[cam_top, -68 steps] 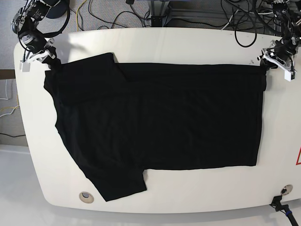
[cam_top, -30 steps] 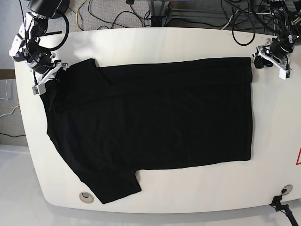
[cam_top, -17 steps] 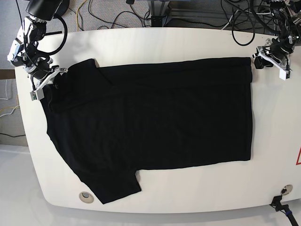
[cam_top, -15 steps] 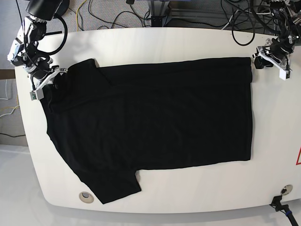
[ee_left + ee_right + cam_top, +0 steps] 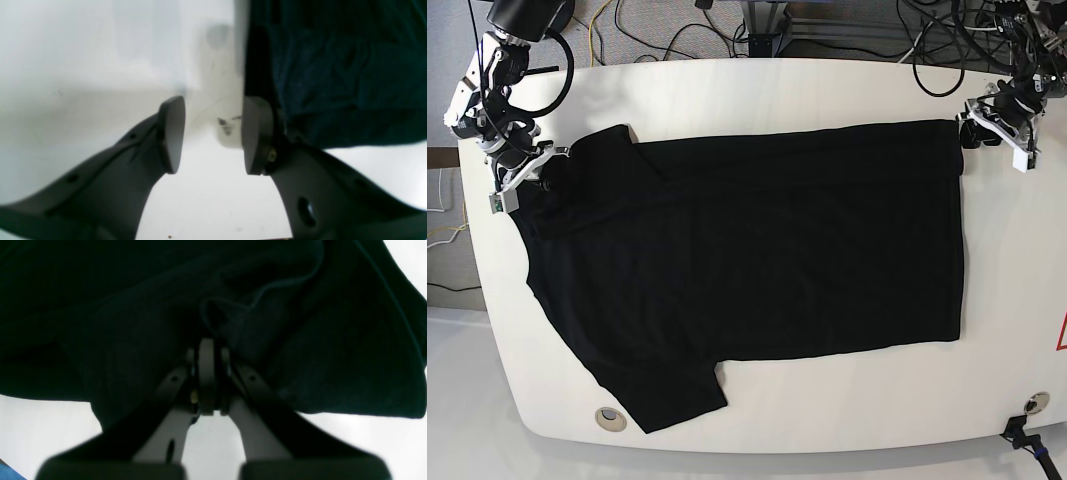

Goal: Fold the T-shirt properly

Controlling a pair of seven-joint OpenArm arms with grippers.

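White table (image 5: 757, 85) with the T-shirt (image 5: 747, 260) spread flat; right gripper (image 5: 206, 350) clamps what looks like shoulder fabric, left gripper (image 5: 213, 133) gapes beside the hem.

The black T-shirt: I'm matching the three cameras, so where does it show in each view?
Base: the black cloth T-shirt lies flat, covering most of the white table.
Left wrist: upper right, beside the open left gripper.
Right wrist: fills the upper frame; the right gripper is shut on it.
Shared landmark: the white table.
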